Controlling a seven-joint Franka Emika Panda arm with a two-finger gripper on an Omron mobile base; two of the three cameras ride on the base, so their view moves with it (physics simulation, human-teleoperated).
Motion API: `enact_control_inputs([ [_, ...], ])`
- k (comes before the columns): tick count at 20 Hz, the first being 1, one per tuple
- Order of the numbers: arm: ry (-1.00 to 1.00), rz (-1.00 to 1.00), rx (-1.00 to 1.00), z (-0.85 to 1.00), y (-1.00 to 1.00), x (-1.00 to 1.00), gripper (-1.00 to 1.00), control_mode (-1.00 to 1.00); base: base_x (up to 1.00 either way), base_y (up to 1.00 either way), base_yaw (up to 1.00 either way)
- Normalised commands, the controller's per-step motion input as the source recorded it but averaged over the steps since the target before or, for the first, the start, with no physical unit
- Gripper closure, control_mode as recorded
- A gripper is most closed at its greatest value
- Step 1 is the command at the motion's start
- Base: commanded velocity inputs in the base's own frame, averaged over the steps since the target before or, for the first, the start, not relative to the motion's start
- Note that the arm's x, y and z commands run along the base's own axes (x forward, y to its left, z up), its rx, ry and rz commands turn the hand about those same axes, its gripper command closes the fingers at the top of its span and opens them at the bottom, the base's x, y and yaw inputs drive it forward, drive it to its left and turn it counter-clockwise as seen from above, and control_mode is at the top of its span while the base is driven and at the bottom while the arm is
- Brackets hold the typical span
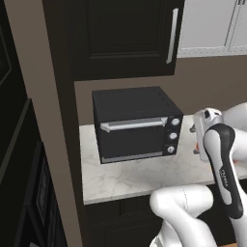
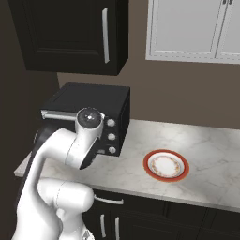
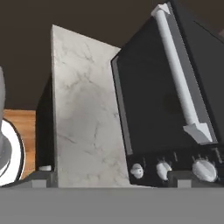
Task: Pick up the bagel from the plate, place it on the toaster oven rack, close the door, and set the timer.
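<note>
Marble tabletop (image 2: 206, 154): plate (image 2: 166, 165) bare, bagel unseen; door (image 1: 135, 135) shut. Pincer (image 3: 109, 177) open, empty. Rigid bar handle (image 1: 132, 124) offers grip.

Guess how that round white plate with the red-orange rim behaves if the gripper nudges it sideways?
The round white plate with the red-orange rim lies flat and low, so it probably won't tip. On the smooth marble-look counter it would likely slide rather than roll. It looks like rigid, ceramic-like ware, so it shouldn't flex but may be fragile.

The toaster oven's black door (image 1: 132, 137) stands shut, silver bar handle across its top. The red-rimmed white plate (image 2: 166, 165) lies bare on the marble counter, right of the oven.
</note>
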Motion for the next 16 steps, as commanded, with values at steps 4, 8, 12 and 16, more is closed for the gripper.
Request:
enact_control_inputs([
  [4, -0.05, 0.35, -0.14, 0.0, 0.0, 0.01, -1.0, -1.0, 0.0, 0.0, 0.0],
  [8, 0.0, 0.36, -0.23, 0.0, 0.01, 0.09, -1.0, -1.0, 0.0, 0.0, 0.0],
  [12, 0.0, 0.36, -0.37, 0.0, 0.05, 0.0, -1.0, -1.0, 0.0, 0.0, 0.0],
  [16, -0.02, 0.34, -0.44, 0.0, 0.04, 0.0, -1.0, -1.0, 0.0, 0.0, 0.0],
])
